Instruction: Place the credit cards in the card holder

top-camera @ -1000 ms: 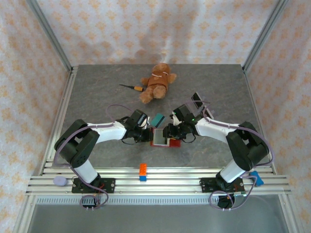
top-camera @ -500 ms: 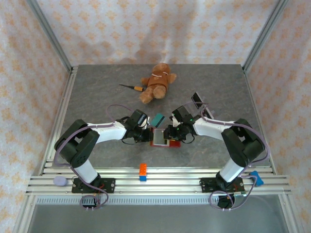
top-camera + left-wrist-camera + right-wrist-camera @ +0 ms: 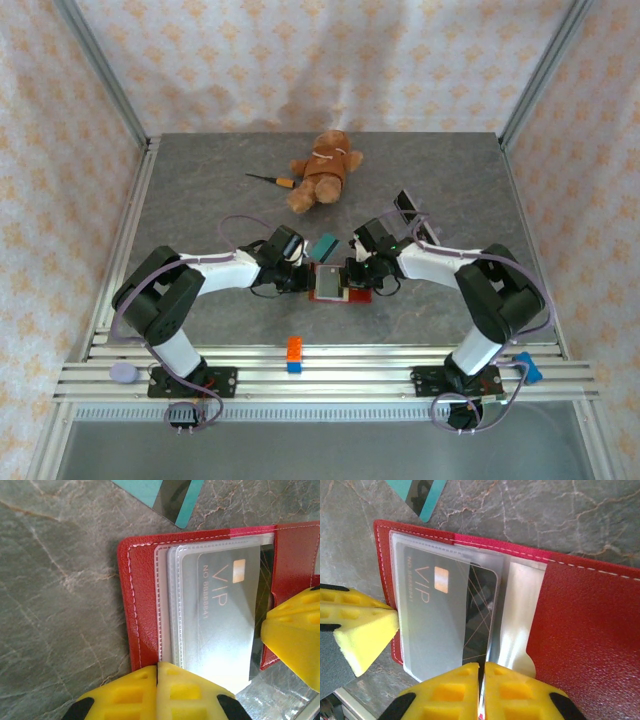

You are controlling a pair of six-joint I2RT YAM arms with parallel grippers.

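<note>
Where the two arms meet at mid-table, the holder (image 3: 140, 605) lies open and flat on the grey table (image 3: 200, 210). Its red inner face is up, with a stack of clear sleeves (image 3: 167, 605) stitched along one side.

(a) Left wrist view: the left gripper (image 3: 157, 675) is closed. Its yellow fingers are pressed together on the holder's near edge, at the rim of the sleeves. The VIP card (image 3: 220, 615), grey with an orange chip mark and the letters "VIP", sits partly inside the top sleeve.

(b) Right wrist view: the right gripper (image 3: 480, 672) is likewise closed. Its fingers meet on the card's dark end, which projects from the sleeve mouth toward the holder's fold. The grip appears to be on the card itself, beside a loose clear flap (image 3: 517, 615). The two grippers sit on opposite sides of the card. The teal card (image 3: 145, 490), with a dark stripe, lies flat on the table just beyond the holder's far corner, apart from it.

(c) Top view: a bear (image 3: 324, 170) and a screwdriver (image 3: 270, 179) lie toward the far side. A clear stand (image 3: 410, 212) is to the right of the meeting point. An orange-and-blue block (image 3: 294, 354) rests on the rails at the near edge.
</note>
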